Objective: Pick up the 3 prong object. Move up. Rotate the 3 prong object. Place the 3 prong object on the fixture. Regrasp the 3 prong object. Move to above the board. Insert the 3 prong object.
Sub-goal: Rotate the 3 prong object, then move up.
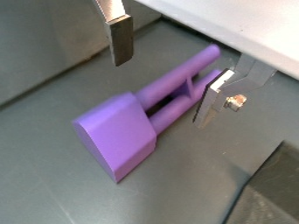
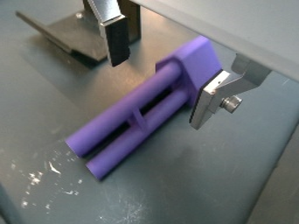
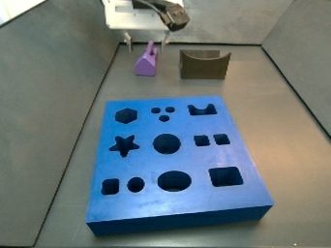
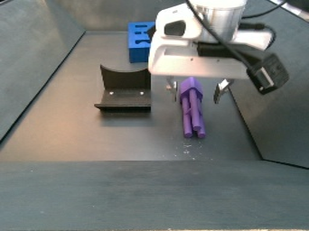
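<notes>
The jaws stand apart, one plate on each side of the purple peg (image 1: pixel 146 109), and neither pad touches it. In both wrist views a clear strip of floor shows between one finger and the plastic, so the gripper (image 2: pixel 163 74) is released and holds nothing. One finger (image 1: pixel 121 39) hangs on one side of the peg's prongs; the other finger (image 2: pixel 216 98), with its screw head showing, sits closer to the peg on the opposite side.

The peg lies flat on the grey floor (image 1: pixel 47 166), its blocky base at one end and its long prongs (image 2: pixel 122 136) running out from it. The fingers straddle it across its narrow width, which is probably the reason for this pose: closing here would pinch the peg's long sides, the firmest hold a flat two-plate grip can get. My reading is that the pickup is being lined up and the squeeze is not yet made.

In a side view the gripper (image 4: pixel 187 88) hangs low over the peg (image 4: pixel 192 110), just beside the dark fixture (image 4: pixel 123 90), which sits with its curved notch facing up, ready to receive the peg later. In a side view the blue board (image 3: pixel 175 160) lies well apart from the peg (image 3: pixel 147 62), nearer the camera, its cut-outs all empty. The fixture (image 3: pixel 202 64) stands beside the peg, level with it.
</notes>
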You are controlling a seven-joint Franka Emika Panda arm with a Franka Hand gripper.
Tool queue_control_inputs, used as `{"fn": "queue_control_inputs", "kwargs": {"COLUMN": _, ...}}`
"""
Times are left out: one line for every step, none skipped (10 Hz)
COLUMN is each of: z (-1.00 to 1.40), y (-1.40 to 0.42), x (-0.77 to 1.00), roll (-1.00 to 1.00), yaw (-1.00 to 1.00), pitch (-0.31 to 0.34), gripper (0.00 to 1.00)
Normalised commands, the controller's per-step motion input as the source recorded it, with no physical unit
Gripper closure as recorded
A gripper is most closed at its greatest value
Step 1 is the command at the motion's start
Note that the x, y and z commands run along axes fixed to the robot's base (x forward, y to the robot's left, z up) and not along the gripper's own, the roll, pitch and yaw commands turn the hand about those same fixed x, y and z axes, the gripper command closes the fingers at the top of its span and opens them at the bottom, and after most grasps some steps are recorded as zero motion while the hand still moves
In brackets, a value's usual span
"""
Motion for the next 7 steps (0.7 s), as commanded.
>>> {"fn": "queue_control_inputs", "kwargs": {"z": -0.65, "y": 0.01, "x": 0.04, "roll": -0.10, "yaw": -0.01, "pitch": -0.074, "gripper": 0.00}}
{"fn": "queue_control_inputs", "kwargs": {"z": -0.51, "y": 0.01, "x": 0.04, "roll": -0.12, "yaw": 0.00, "pitch": -0.082, "gripper": 0.00}}
{"fn": "queue_control_inputs", "kwargs": {"z": -0.41, "y": 0.01, "x": 0.03, "roll": -0.13, "yaw": 0.00, "pitch": -0.090, "gripper": 0.00}}
{"fn": "queue_control_inputs", "kwargs": {"z": -0.35, "y": 0.01, "x": 0.03, "roll": -0.13, "yaw": 0.01, "pitch": -0.095, "gripper": 0.00}}
{"fn": "queue_control_inputs", "kwargs": {"z": -0.22, "y": 0.01, "x": 0.03, "roll": -0.15, "yaw": 0.01, "pitch": -0.102, "gripper": 0.00}}
{"fn": "queue_control_inputs", "kwargs": {"z": 0.00, "y": 0.00, "x": 0.00, "roll": 0.00, "yaw": 0.00, "pitch": 0.000, "gripper": 1.00}}
{"fn": "queue_control_inputs", "kwargs": {"z": 0.83, "y": 0.00, "x": 0.00, "roll": 0.00, "yaw": 0.00, "pitch": 0.000, "gripper": 1.00}}
